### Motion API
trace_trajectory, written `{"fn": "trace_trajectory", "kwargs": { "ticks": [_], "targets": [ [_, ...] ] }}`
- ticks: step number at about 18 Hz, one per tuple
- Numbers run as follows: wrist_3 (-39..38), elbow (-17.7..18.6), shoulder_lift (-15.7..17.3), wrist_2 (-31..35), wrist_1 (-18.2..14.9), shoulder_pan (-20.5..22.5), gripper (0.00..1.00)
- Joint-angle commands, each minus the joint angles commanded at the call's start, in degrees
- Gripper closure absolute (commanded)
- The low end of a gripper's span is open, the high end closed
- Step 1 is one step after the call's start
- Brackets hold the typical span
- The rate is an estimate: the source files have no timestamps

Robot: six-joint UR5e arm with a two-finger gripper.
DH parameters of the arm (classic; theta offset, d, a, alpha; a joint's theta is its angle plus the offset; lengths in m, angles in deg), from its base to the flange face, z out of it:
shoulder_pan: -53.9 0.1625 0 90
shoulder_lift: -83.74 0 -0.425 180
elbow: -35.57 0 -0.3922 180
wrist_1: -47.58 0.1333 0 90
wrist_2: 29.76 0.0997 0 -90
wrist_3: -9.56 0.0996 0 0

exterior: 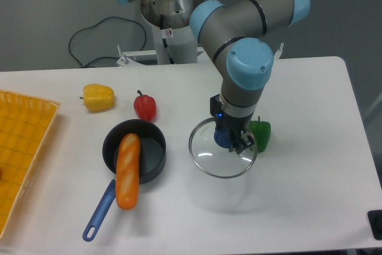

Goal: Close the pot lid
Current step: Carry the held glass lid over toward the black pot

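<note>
The pot lid (210, 158), a clear glass disc with a metal rim and a blue knob, hangs tilted a little above the table, right of the pot. My gripper (231, 140) points down and is shut on the lid's blue knob. The pot (154, 158) is a dark saucepan with a long blue handle (99, 210) pointing toward the front left. A long orange bread roll (128, 170) lies across the pot, one end inside and the other sticking out over the front rim. A gap of bare table separates the lid's edge from the pot.
A red pepper (145, 106) sits just behind the pot and a yellow pepper (98, 97) further left. A green pepper (261, 135) stands right beside the gripper. A yellow mesh tray (24, 141) fills the left edge. The arm's base (170, 40) and a cable are at the back.
</note>
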Motion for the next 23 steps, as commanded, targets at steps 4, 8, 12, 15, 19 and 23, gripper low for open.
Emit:
{"fn": "trace_trajectory", "kwargs": {
  "ticks": [4, 8, 12, 15, 19, 23],
  "targets": [
    [-0.5, 0.7, 0.0, -0.1, 1.7, -0.1, 0.54],
    [-1.6, 0.8, 0.2, -0.5, 1.7, -0.1, 0.54],
    [-6.5, 2.4, 0.3, -4.5, 3.6, -0.6, 0.54],
    [-11.2, 3.6, 0.2, -5.1, 7.5, -2.5, 0.54],
    [-14.8, 4.5, 1.2, -6.5, 8.3, -2.9, 0.54],
    [-15.9, 8.6, 5.5, -9.8, 8.3, -2.7, 0.54]
  ]
}}
